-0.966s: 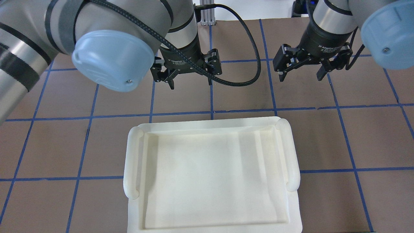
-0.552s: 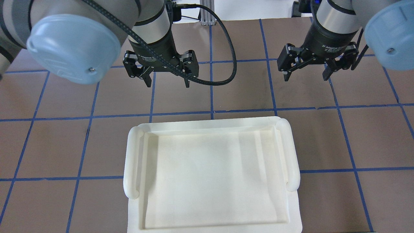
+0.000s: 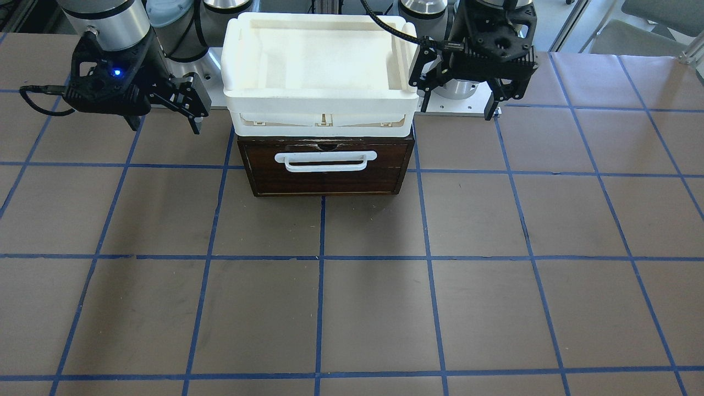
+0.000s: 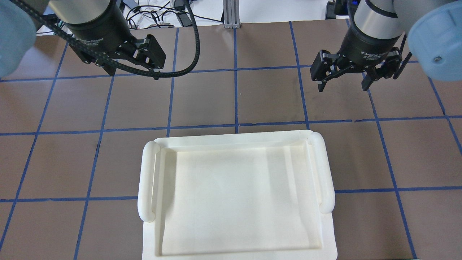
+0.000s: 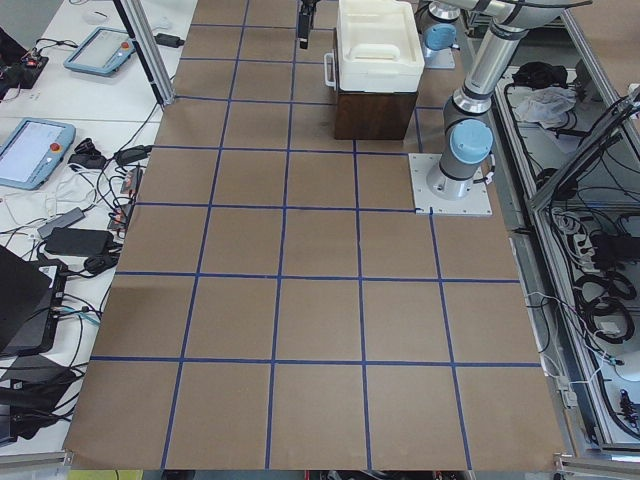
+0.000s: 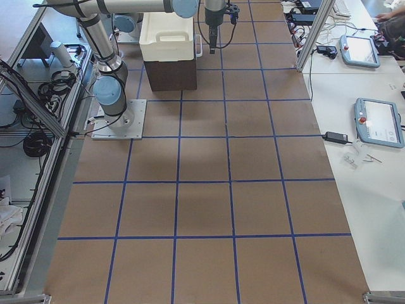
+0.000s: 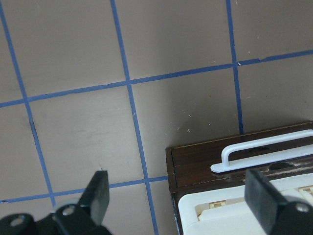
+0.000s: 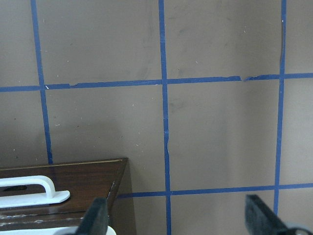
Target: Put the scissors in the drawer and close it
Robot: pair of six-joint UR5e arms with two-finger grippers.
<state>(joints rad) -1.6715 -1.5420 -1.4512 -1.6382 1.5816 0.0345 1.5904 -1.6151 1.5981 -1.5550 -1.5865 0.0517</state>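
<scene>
The dark brown drawer (image 3: 330, 179) with its white bar handle (image 3: 325, 159) stands under a white tray and looks pushed in; no interior shows. The scissors are in no view. My left gripper (image 3: 455, 107) is open and empty, hovering beside the drawer's side on my left; its wrist view shows the drawer (image 7: 205, 161) front and handle (image 7: 264, 149) below, between the fingers. My right gripper (image 3: 165, 125) is open and empty beside the opposite side; its wrist view shows a corner of the drawer (image 8: 83, 176). From overhead, the left gripper (image 4: 133, 74) and right gripper (image 4: 342, 88) hang beyond the tray.
An empty white plastic tray (image 4: 146, 180) with rounded side handles sits on top of the drawer unit (image 3: 319, 113). The brown table mat has a blue tape grid. Tablets, cables and a pendant lie on side benches (image 5: 35, 150) off the mat.
My left arm has swung to the left in the overhead view, away from the middle, and stayed open. My right gripper has barely shifted and stayed open.
</scene>
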